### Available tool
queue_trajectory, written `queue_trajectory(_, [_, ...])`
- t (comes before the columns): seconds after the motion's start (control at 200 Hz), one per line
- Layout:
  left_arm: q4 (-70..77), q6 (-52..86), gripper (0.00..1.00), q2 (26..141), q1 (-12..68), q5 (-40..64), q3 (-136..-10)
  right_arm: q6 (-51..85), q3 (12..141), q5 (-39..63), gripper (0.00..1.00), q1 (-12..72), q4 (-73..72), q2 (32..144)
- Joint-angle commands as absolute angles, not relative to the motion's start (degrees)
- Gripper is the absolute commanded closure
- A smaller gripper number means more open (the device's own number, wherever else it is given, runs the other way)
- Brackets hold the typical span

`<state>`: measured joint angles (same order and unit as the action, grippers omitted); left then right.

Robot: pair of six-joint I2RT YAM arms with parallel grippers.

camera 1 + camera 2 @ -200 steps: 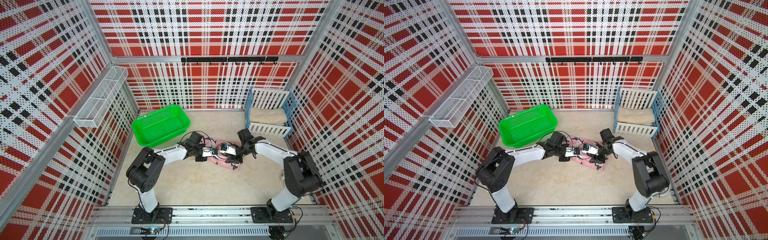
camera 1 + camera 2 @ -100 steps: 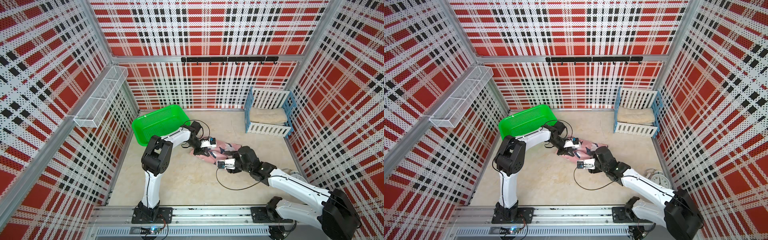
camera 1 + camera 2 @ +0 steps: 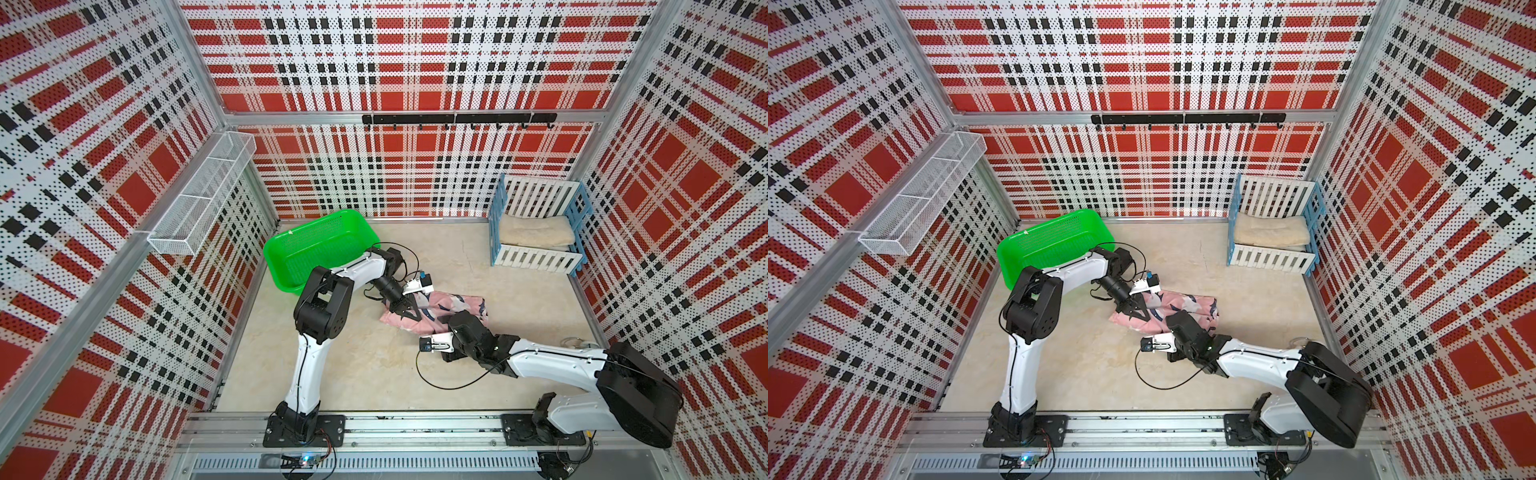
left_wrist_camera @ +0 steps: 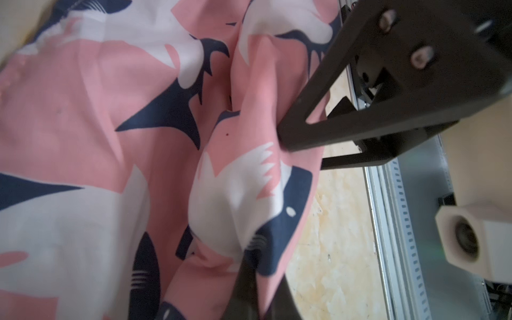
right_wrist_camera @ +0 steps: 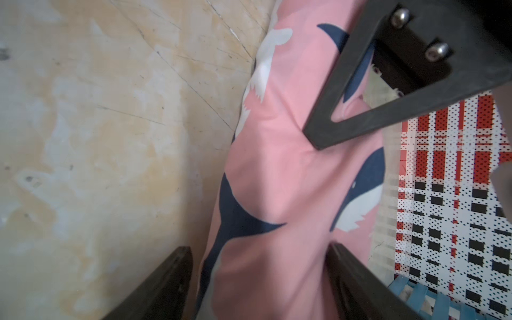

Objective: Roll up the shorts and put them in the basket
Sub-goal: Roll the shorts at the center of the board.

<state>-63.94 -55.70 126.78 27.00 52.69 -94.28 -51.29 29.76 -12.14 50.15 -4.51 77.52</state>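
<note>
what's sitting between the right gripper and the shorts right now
Nothing visible. In the right wrist view the right gripper is open, with a pink fold of the shorts lying directly between its jaws. The left gripper is shut on the same fabric.

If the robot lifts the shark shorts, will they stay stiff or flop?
Probably flop: the shorts crumple into soft folds where the left gripper pinches them. Likely light too, being thin cloth. Their loose roll might well come undone.
</note>
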Motion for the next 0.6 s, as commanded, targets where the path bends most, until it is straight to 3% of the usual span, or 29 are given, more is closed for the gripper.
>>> queue_trajectory(0.0, [-65.3,-53.0,1.0,126.7,26.4,56.6,-95.5,-49.8,27.8,-18.7,0.13,50.6,-9.3,79.7])
queue_trajectory(0.15, [-65.2,-52.2,1.0,126.3,26.5,57.2,-95.1,-49.9,26.8,-24.5,0.13,50.6,-13.9,83.5])
queue_trajectory(0.24, [-65.2,-52.8,1.0,125.8,26.5,57.4,-94.4,-49.7,27.9,-24.0,0.3,50.5,-12.9,84.1])
queue_trajectory(0.261, [-65.3,-53.5,0.93,125.4,26.5,57.0,-94.2,-49.5,28.3,-23.0,0.37,50.5,-12.0,83.8])
queue_trajectory(0.326, [-65.4,-56.5,0.59,123.7,26.4,55.3,-92.4,-48.8,30.2,-18.1,0.6,49.8,-6.7,82.3])
queue_trajectory(0.361, [-65.5,-59.0,0.5,122.1,26.4,54.3,-91.5,-48.4,31.1,-15.8,0.76,49.3,-3.9,81.8])
queue_trajectory(0.431, [-63.1,-61.8,0.42,118.3,25.9,53.6,-88.6,-48.2,33.0,-9.4,0.99,47.7,2.6,80.8])
queue_trajectory(0.471, [-60.6,-62.4,0.3,115.8,25.4,53.2,-86.9,-47.9,34.3,-5.5,1.0,46.6,6.2,80.4])
queue_trajectory(0.596, [-43.2,-56.7,0.26,105.3,24.2,48.4,-75.2,-47.2,38.6,7.2,1.0,41.8,17.0,79.5])
